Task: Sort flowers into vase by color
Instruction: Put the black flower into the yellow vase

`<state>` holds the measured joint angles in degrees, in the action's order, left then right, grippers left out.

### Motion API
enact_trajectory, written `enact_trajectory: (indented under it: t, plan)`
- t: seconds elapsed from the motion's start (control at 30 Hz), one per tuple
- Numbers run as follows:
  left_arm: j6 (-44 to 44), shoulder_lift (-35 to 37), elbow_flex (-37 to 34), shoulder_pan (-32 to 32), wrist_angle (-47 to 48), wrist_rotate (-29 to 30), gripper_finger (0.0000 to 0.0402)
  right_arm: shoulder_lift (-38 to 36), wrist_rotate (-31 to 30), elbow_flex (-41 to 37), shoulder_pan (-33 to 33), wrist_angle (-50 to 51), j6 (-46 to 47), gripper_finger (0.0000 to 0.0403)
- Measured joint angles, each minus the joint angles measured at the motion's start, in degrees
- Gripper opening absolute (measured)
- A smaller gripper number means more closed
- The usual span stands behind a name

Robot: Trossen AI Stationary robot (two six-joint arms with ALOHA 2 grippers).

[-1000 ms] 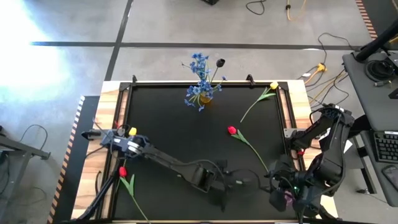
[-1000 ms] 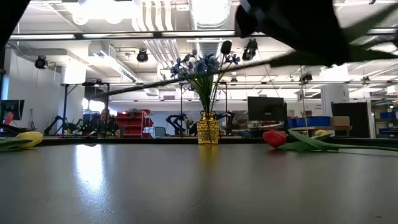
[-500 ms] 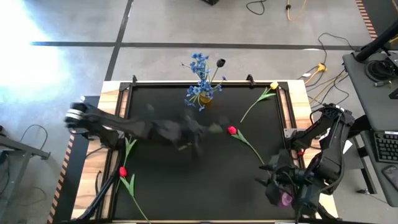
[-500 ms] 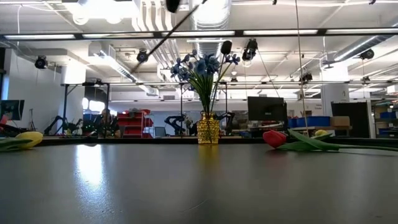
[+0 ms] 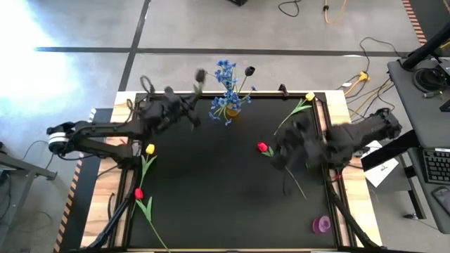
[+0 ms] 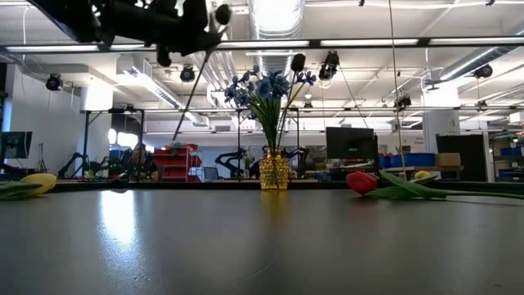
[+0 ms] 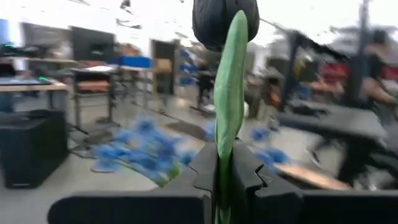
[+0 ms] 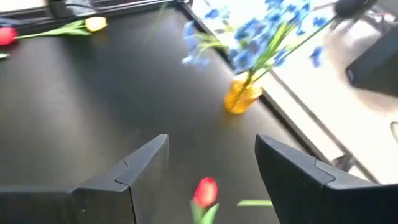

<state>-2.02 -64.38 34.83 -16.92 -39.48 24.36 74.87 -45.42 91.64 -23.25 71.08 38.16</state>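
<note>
My left gripper (image 5: 188, 107) is high over the table's far left, next to the gold vase (image 5: 232, 110), and is shut on a near-black tulip (image 5: 200, 74). The vase (image 6: 274, 170) holds blue sprigs (image 5: 226, 91) and another near-black tulip (image 5: 249, 70). My right gripper (image 8: 211, 168) is open above a red tulip (image 8: 205, 190) that lies flat on the mat right of centre (image 5: 262, 147). Also lying flat are a yellow tulip (image 5: 309, 97) at the far right, and a yellow tulip (image 5: 149, 149) and a red tulip (image 5: 138, 193) at the left. My left gripper pinches the near-black tulip's green stem and leaf (image 7: 227, 149) between its two fingers, a short way below the head (image 7: 224, 22). The flower is lifted clear of the table. In the low view its head (image 6: 223, 14) is up and the long stem (image 6: 190, 90) slants down below the fingers.
The black mat (image 5: 211, 204) is bordered by wooden strips (image 5: 98, 190) and a metal frame. A small purple object (image 5: 323, 225) lies by the near right corner. Cables and a desk stand beyond the table's right side.
My left gripper has swung from the near middle of the table up and toward the far left, next to the vase, carrying the near-black tulip. My right gripper has moved from the near right corner toward the table's middle, over the red tulip, uncovering the purple object.
</note>
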Motion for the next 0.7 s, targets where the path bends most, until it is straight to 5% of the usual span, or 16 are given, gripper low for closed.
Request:
enact_trajectory:
  t: [0.1,0.23,0.4,0.7]
  plan:
    - [-0.7,-0.8,-2.6,-5.7,-10.8,-0.5,0.0000,-1.4,4.2,0.0,7.4,-6.4,-12.7,0.0233]
    - [-1.6,-7.1,-7.0,-14.3,-32.1,-10.3,0.0000,-1.8,10.9,0.0,14.6,-16.7,-26.9,0.0233]
    - [-11.0,-18.9,-6.7,-19.0,-49.1,-17.0,0.0000,-1.3,15.6,0.0,19.9,-26.3,-34.6,0.0233]
    - [-10.7,-34.0,9.8,-19.6,-50.6,-27.9,0.0000,0.3,15.5,0.0,22.3,-31.8,-35.2,0.0233]
